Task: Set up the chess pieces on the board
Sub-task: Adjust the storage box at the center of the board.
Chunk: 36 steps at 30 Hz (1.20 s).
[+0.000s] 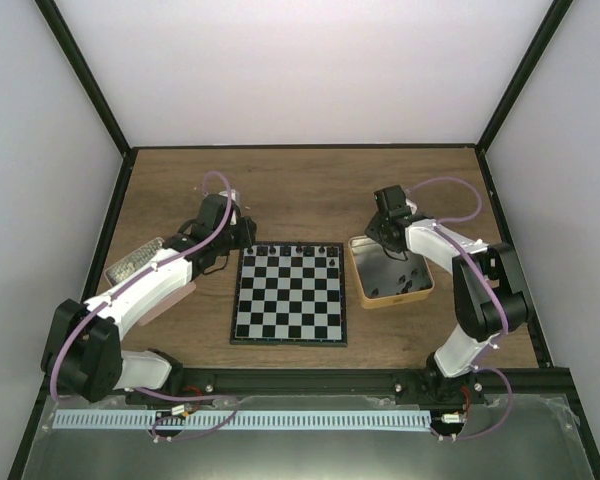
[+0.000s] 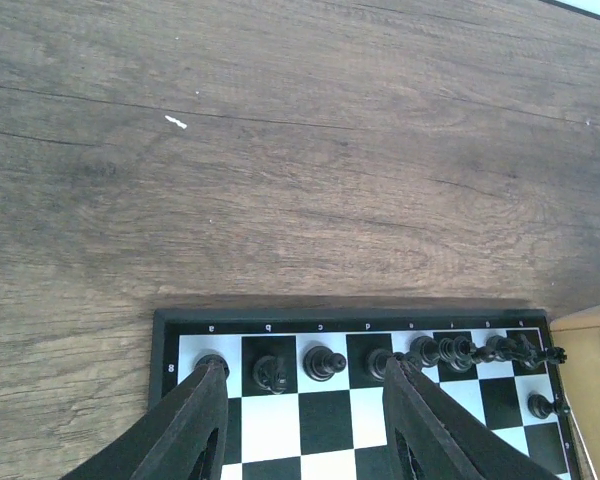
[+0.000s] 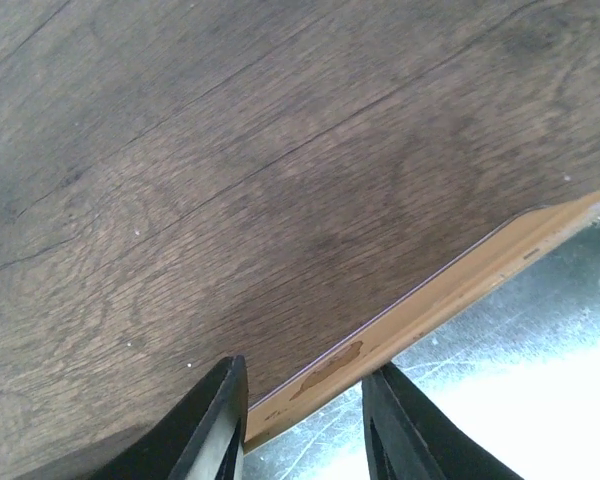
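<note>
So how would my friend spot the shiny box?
Find the checkered chessboard in the middle of the wooden table. Just to its right sits a square tin. Unlike the flat board, it has tan walls and a shiny metal floor.

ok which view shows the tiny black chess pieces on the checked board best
Left wrist: the tiny black chess pieces stand close up in a row on the checked board. Top external shows only small dark specks. Right wrist shows none, just wooden table and tan tin.
</note>
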Each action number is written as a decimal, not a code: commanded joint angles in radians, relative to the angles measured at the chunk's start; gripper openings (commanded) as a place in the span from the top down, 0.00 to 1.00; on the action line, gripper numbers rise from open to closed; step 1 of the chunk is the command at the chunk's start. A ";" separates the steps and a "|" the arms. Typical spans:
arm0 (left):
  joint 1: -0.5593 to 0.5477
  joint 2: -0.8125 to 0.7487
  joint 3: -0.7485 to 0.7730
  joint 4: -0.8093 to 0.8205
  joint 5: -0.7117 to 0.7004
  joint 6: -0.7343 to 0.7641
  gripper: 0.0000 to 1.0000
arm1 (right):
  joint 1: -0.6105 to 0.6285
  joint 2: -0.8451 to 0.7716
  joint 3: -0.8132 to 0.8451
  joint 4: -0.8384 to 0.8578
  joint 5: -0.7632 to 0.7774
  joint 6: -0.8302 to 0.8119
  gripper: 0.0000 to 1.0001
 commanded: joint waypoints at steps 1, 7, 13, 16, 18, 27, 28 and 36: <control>0.004 0.008 -0.005 0.009 0.009 0.012 0.55 | -0.009 0.013 0.001 0.016 -0.033 -0.102 0.69; 0.005 0.007 -0.006 0.007 0.011 0.014 0.55 | -0.009 0.008 0.005 0.009 -0.074 -0.241 0.73; 0.005 0.026 -0.008 0.010 0.024 0.017 0.55 | -0.008 0.018 0.034 -0.034 -0.141 -0.427 0.75; 0.005 0.034 -0.009 0.011 0.035 0.017 0.55 | -0.008 0.015 0.030 -0.054 -0.185 -0.501 0.75; 0.004 0.037 -0.010 0.011 0.039 0.016 0.54 | -0.009 0.013 0.027 -0.066 -0.208 -0.528 0.75; 0.005 0.049 -0.005 0.010 0.058 0.015 0.54 | -0.009 -0.057 -0.010 -0.093 -0.361 -0.576 0.78; 0.004 0.051 -0.004 0.010 0.060 0.015 0.54 | -0.008 -0.070 -0.019 -0.097 -0.378 -0.577 0.78; 0.005 0.067 0.008 0.012 0.075 0.015 0.54 | -0.004 -0.136 -0.069 -0.118 -0.493 -0.590 0.85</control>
